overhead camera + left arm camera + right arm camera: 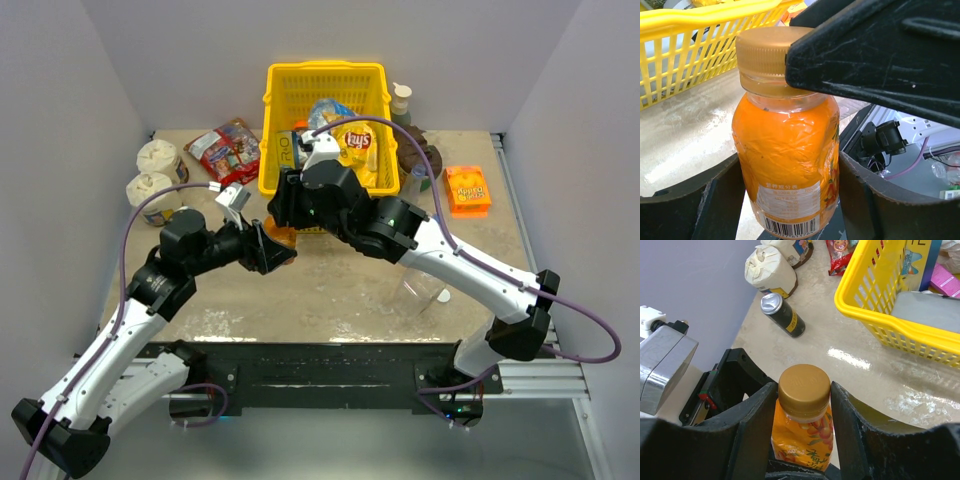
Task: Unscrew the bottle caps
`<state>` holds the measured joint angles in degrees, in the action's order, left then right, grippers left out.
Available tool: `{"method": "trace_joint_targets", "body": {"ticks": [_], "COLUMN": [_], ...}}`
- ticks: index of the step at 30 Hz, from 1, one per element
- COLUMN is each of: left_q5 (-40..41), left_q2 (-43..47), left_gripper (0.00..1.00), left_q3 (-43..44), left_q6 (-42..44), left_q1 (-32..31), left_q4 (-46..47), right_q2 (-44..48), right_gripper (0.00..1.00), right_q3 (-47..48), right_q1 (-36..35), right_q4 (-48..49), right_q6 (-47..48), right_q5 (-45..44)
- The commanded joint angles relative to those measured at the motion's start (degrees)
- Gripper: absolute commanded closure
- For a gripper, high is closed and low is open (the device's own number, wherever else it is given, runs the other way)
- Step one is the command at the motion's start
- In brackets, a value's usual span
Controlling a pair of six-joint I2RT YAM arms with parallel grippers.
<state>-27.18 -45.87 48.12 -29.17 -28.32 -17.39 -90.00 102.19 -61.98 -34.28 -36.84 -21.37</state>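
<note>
A small orange juice bottle (785, 150) with a golden-orange cap (762, 52) stands upright between both grippers, just in front of the basket. My left gripper (790, 187) is shut on the bottle's body, one finger on each side of the label. From above, my right gripper (804, 392) is shut on the cap (804, 385), with both fingers touching its sides. In the top view the bottle (283, 237) is mostly hidden by the two grippers. A clear bottle (425, 290) lies on the table under the right arm.
The yellow basket (325, 75), full of snack packs, stands right behind the grippers. A dark can (784, 315) stands to the left, near two white tubs (160, 158). A red snack bag (228, 150) and an orange packet (467, 188) lie at the back.
</note>
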Motion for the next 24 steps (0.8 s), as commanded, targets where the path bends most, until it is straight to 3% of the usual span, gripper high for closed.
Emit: {"method": "trace_joint_targets", "body": {"ticks": [1, 10, 17, 24], "left_q5": [-3.84, -10.43, -20.44, -32.84], "left_q2": [1.04, 2.45, 0.52, -4.49], "left_gripper": [0.6, 0.6, 0.6, 0.59], "left_q3": [1.19, -0.65, -1.63, -0.92], "left_q6": [2.97, 4.65, 2.54, -3.51], "left_q1": [-0.51, -0.6, -0.6, -0.6], "left_q4": [2.09, 6.73, 14.13, 24.94], "right_q2": [0.0, 3.94, 11.67, 18.18], "right_gripper": [0.54, 0.8, 0.9, 0.9], "right_q3": [1.96, -3.74, -14.81, -22.3], "right_q1": [-0.08, 1.86, 6.24, 10.21], "right_q4": [2.73, 8.0, 15.91, 21.45], "right_q6": [0.63, 1.06, 2.39, 5.19], "right_q5": [-0.43, 5.8, 16.43, 30.06]}}
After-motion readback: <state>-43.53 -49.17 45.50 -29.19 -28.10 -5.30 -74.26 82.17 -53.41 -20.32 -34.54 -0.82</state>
